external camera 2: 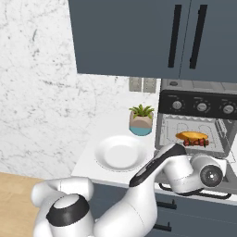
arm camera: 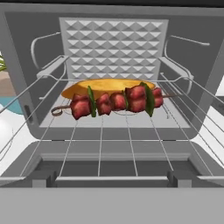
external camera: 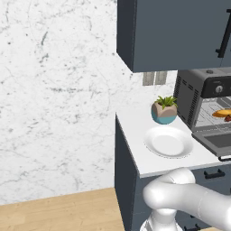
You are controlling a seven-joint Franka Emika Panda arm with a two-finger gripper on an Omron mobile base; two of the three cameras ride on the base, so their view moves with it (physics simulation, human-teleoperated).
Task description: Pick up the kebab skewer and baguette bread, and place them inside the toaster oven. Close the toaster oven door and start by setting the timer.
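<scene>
The hand (external camera 2: 217, 176) is held level before the toaster oven (external camera 2: 196, 118), fingers spread apart and empty. On its wire rack the kebab skewer (arm camera: 116, 103) is laid just nearer than the baguette bread (arm camera: 107, 85); the toaster oven door (external camera: 215, 140) is lowered. The white plate (external camera: 168, 142) is left bare on the worktop (external camera: 135, 131).

Red-brown kebab skewer (arm camera: 116, 102) with green pieces; golden-orange baguette bread (arm camera: 107, 86); dark grey toaster oven (external camera 2: 196, 121); white plate (external camera: 169, 141).
</scene>
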